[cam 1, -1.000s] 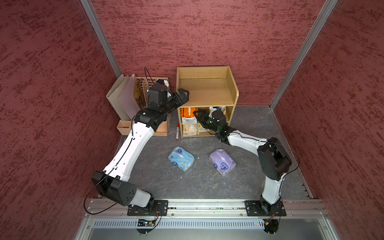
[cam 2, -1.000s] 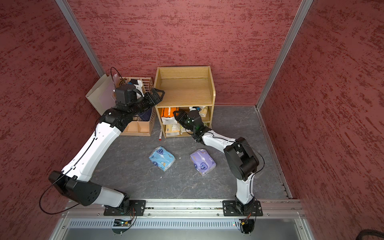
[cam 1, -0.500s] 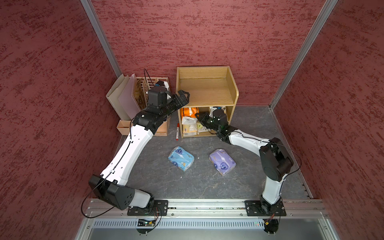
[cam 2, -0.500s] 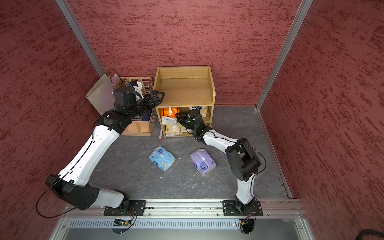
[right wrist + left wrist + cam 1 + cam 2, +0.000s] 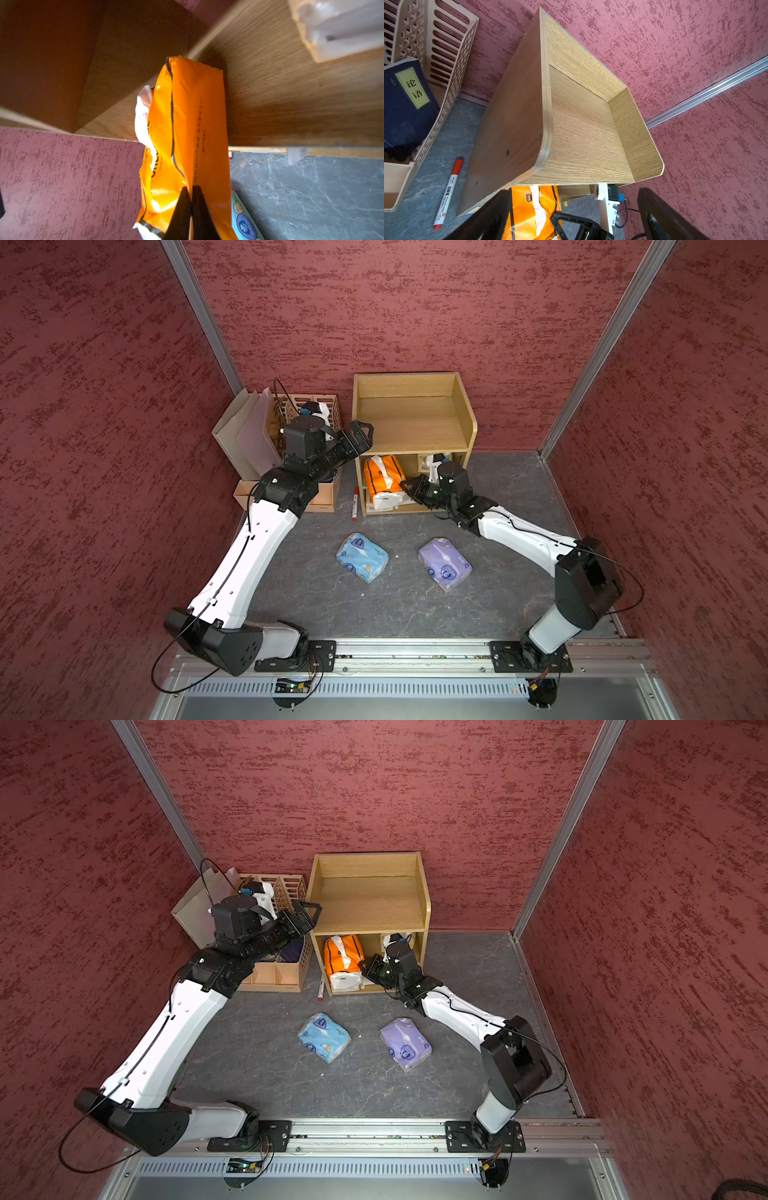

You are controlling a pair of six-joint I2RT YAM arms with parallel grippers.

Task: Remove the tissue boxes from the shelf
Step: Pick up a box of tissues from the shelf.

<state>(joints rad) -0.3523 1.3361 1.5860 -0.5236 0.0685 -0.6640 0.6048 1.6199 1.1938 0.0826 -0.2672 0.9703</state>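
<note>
The shelf (image 5: 411, 427) stands against the back wall with its top tier bare. An orange tissue pack (image 5: 382, 477) with white tissue showing lies tilted at the front of the middle tier, over a pale pack (image 5: 384, 502). My right gripper (image 5: 405, 485) is shut on the orange pack's (image 5: 187, 124) wrapper, its fingertips (image 5: 182, 197) pinching the plastic. Another pale pack (image 5: 336, 31) sits further along that tier. A light blue pack (image 5: 361, 558) and a lilac pack (image 5: 444, 564) lie on the floor. My left gripper (image 5: 359, 433) hovers open and empty by the shelf's (image 5: 581, 128) left side panel.
A beige slotted file organizer (image 5: 307, 406) with grey folders (image 5: 249, 427) and a navy booklet (image 5: 406, 108) stands left of the shelf. A red marker (image 5: 354, 504) lies on the floor between them. Red walls close in on three sides.
My right gripper has shut on the orange pack's wrapper, and the pack has come forward a little. The left gripper has hardly moved.
</note>
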